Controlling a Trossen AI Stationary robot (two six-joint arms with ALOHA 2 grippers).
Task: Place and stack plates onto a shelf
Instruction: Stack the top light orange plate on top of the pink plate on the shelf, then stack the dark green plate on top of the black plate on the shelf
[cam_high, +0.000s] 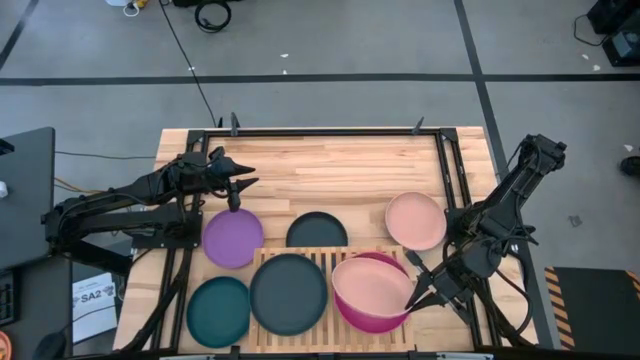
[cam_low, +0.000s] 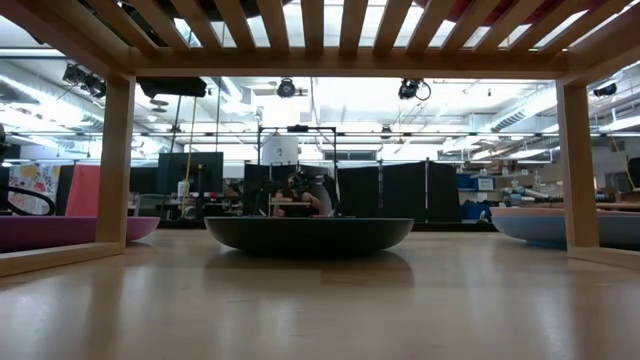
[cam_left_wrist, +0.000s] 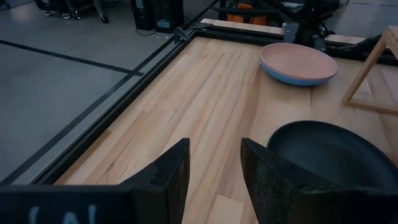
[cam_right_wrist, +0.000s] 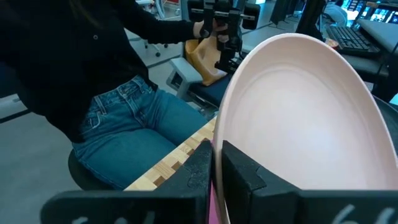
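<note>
Use the shelf (cam_high: 330, 257) as your landmark. Your right gripper (cam_high: 414, 296) is at the shelf's right end, with its fingers pinched tight on the rim of a pale pink plate (cam_high: 372, 288). You hold it by the edge so you can lower it flat onto the magenta plate (cam_high: 375, 320) that already sits on that end of the shelf. That is how the stack grows.

The pink plate is round, so it has no long side. It is not flat now. In the right wrist view it stands tipped up (cam_right_wrist: 298, 118), with its hollow side facing the camera and its far edge lifted. You will likely need to level it before you let go, or it may slide off the magenta one.

A dark grey plate (cam_high: 288, 292) lies flat on the shelf's left half. Behind the shelf, on the table, sit another dark plate (cam_high: 317, 230), a purple plate (cam_high: 233, 238) and a pink plate (cam_high: 416, 220). A teal plate (cam_high: 218, 311) lies just left of the shelf.

Your left gripper (cam_high: 233, 193) waits above the purple plate, holding nothing, fingers a little apart.
</note>
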